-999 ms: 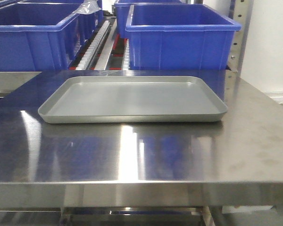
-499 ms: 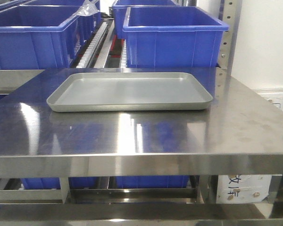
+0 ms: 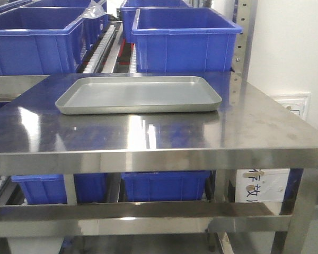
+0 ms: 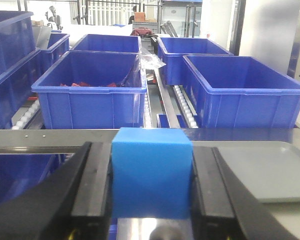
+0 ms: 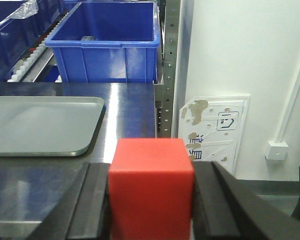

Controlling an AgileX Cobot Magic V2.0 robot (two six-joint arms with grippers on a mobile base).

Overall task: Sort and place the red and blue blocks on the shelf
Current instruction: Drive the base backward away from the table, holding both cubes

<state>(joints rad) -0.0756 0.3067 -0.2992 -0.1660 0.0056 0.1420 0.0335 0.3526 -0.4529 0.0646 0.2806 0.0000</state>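
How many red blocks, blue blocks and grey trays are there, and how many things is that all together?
red block: 1
blue block: 1
grey tray: 1
Total: 3

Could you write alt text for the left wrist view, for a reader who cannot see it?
A blue block, gripped between the two black fingers of the left gripper, fills the foreground. Behind it, large blue bins stand on a shelf with roller tracks; the near left one holds red pieces. A grey tray shows at the right.
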